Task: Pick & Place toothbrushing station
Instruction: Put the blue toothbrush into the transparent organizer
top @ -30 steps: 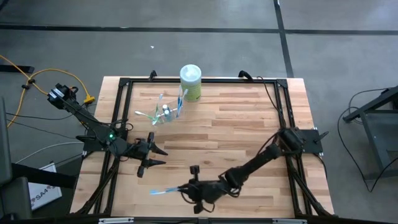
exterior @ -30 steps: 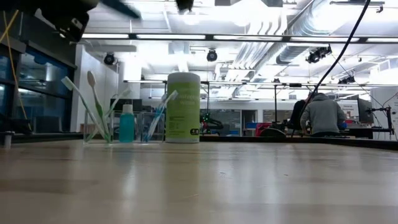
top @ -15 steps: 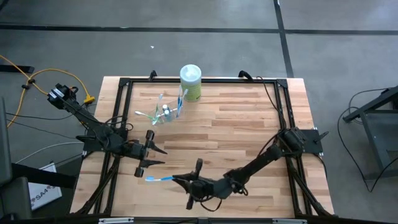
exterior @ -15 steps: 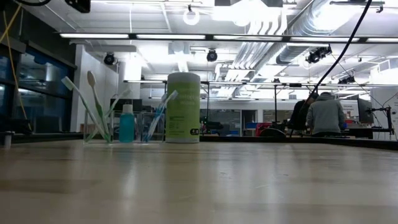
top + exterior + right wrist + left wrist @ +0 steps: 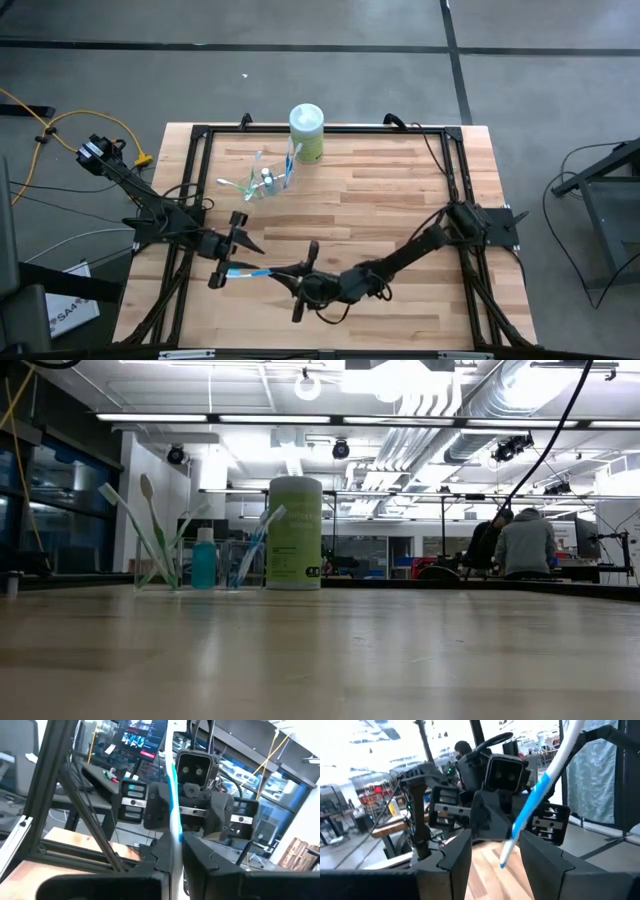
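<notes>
A white toothbrush with a blue stretch [image 5: 250,272] hangs tilted above the table's near left, with my right gripper [image 5: 297,283] [image 5: 173,845] shut on it. Its free end [image 5: 504,859] rises above the open fingers of my left gripper [image 5: 236,266] [image 5: 497,845], which faces the right one; I see no touch there. At the far left stand clear cups [image 5: 262,181] [image 5: 160,565] holding several toothbrushes that lean on the rims. Neither gripper shows in the low view. My right gripper pinches the toothbrush between its two fingers on the white stretch of the handle [image 5: 175,827], just short of the blue part [image 5: 172,785]. The fingers come roughly level from the table's right. The brush runs on along them toward my left gripper, lifted clear of the table.
A green-and-white canister [image 5: 306,131] [image 5: 294,532] stands at the far edge beside the cups, and a small blue bottle [image 5: 204,558] stands between them. A black frame [image 5: 195,180] borders the table. Bare wood lies across the middle and right [image 5: 400,190]. A person [image 5: 520,545] sits far behind.
My right gripper has risen from the near edge and tipped up to about level, carrying the toothbrush off the table toward the far left. My left gripper has rolled and tipped up, staying open. The brush's free end now lies above the left fingers.
</notes>
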